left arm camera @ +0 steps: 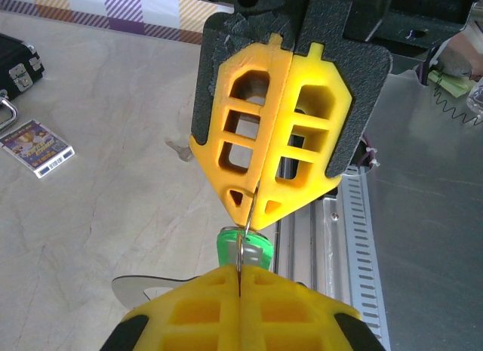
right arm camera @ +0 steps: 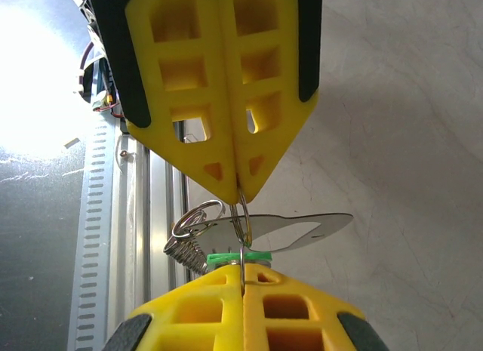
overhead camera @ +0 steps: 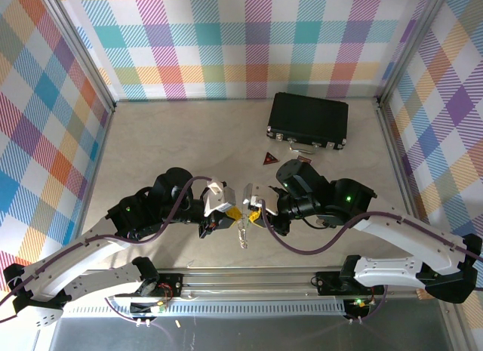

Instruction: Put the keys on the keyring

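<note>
Bimanual pinch above the near part of the table [overhead camera: 151, 140], just beyond the arm bases. The left gripper [overhead camera: 229, 215] and right gripper [overhead camera: 255, 212] meet tip to tip, each with its jaws closed flat on the keyring [right arm camera: 242, 219], a thin silvery wire loop stretched between them. The green-headed key [left arm camera: 243, 249] hangs at the loop, touching it; whether it is fully threaded cannot be told. A flat metal blade [right arm camera: 302, 230] juts sideways and a small coiled piece [right arm camera: 189, 249] sits just beside the loop. The wire is judged light, springy and slippery, apt to twist out of a flat pinch; the keys are stiff and are best taken by the head, leaving the hole free. Farther out lie a patterned card [left arm camera: 36, 147], a dark red triangular piece [overhead camera: 269, 159] and, beyond it, a black case [overhead camera: 308, 121].
</note>
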Tool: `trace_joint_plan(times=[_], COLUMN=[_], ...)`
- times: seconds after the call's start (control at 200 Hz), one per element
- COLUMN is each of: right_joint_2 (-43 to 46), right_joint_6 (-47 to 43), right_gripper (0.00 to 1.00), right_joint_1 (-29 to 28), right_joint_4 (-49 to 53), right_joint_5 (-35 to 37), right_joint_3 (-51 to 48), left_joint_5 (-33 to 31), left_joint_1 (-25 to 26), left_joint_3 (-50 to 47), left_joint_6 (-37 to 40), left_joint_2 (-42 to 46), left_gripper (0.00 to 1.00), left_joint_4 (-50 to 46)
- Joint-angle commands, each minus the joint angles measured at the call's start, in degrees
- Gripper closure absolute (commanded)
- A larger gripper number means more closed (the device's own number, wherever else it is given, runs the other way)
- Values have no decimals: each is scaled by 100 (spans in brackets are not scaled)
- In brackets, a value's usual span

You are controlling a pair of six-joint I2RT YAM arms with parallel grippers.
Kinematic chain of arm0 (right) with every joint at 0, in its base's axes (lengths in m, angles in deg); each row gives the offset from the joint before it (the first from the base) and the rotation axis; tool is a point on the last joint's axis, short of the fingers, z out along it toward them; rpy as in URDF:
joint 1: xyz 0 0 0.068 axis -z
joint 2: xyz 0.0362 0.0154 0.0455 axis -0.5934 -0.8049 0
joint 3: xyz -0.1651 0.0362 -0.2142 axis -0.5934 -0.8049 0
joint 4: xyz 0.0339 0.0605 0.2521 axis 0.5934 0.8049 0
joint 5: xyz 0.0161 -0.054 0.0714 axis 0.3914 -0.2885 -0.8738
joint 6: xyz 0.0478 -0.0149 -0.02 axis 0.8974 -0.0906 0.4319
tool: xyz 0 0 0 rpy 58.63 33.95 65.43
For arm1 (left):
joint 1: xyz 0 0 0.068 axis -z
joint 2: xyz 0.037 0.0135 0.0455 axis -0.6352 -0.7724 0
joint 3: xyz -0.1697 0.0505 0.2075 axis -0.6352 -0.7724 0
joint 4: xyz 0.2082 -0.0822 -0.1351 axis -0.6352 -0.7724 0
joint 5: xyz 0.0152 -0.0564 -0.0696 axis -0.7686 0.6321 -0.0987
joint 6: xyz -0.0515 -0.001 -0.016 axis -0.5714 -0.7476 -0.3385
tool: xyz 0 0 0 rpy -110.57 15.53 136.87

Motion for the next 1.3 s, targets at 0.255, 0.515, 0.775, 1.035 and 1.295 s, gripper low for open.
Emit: trace_joint_plan(times=[0.255, 0.515, 0.775, 1.035, 1.295], right_joint_2=[-83, -124, -211, -233, -59], right_joint_6=[-125, -119, -127, -119, -23], right_gripper=[100, 100, 100, 100, 100], right_joint_1=[-63, -93, -188, -229, -255], right_joint_4=[42, -19, -48, -68, 110], right_joint_5=[55, -15, -42, -20, 325], right_joint_3=[243, 244, 265, 290, 296], left_joint_5=[46, 46, 55, 47, -67], left_joint_1=[84, 84, 84, 84, 84], left_joint_3=[55, 52, 43, 55, 33], left_joint_6=[124, 123, 113, 120, 114], left_joint_2=[64, 70, 73, 64, 97], left_gripper=[100, 100, 100, 100, 100], left_joint_4=[40, 58, 57, 45, 39])
